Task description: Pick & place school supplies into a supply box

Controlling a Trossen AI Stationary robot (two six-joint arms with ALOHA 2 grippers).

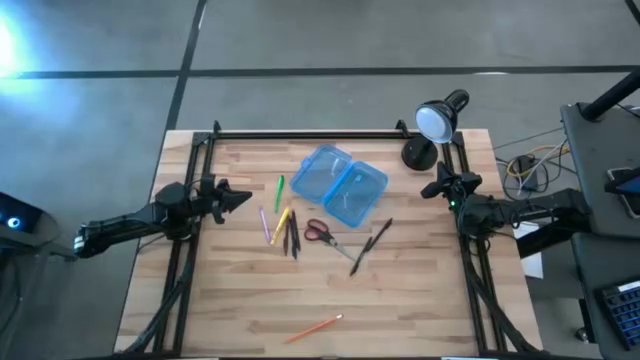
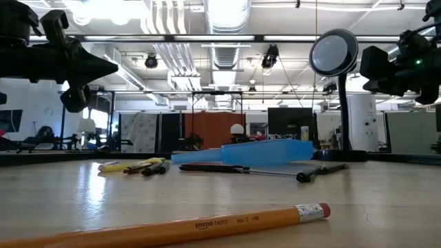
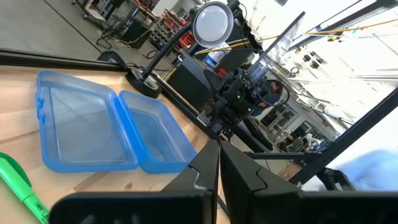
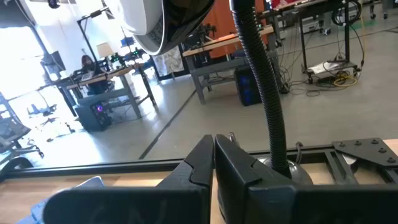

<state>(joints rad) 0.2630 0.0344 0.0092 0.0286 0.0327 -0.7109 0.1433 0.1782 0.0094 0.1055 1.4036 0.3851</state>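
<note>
Open-plan lab: exposed ceiling ducts (image 2: 227, 21), workbenches (image 4: 112, 78).

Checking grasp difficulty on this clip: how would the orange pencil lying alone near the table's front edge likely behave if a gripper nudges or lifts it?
The orange pencil is thin and lies flat on bare wood, so a nudge would probably roll or slide it. It looks stiff and light, and should lift without bending. Its narrow body leaves little for the fingers to hold, so it may slip or pivot.

Translucent blue supply box (image 1: 341, 183) on pale wood-grain table (image 1: 420, 300). Green pen (image 1: 279, 193), pink pen (image 1: 265, 224), yellow pen (image 1: 281, 224), dark pencils (image 1: 293, 238) side by side. Red-handled scissors (image 1: 321, 233) with grey blades. Black pen (image 1: 371, 246). Orange pencil (image 1: 312, 328), pink eraser tip in low view. Black desk lamp (image 1: 432, 125), white face. Dark left gripper (image 1: 240, 197), dark right gripper (image 1: 428, 188).
</note>
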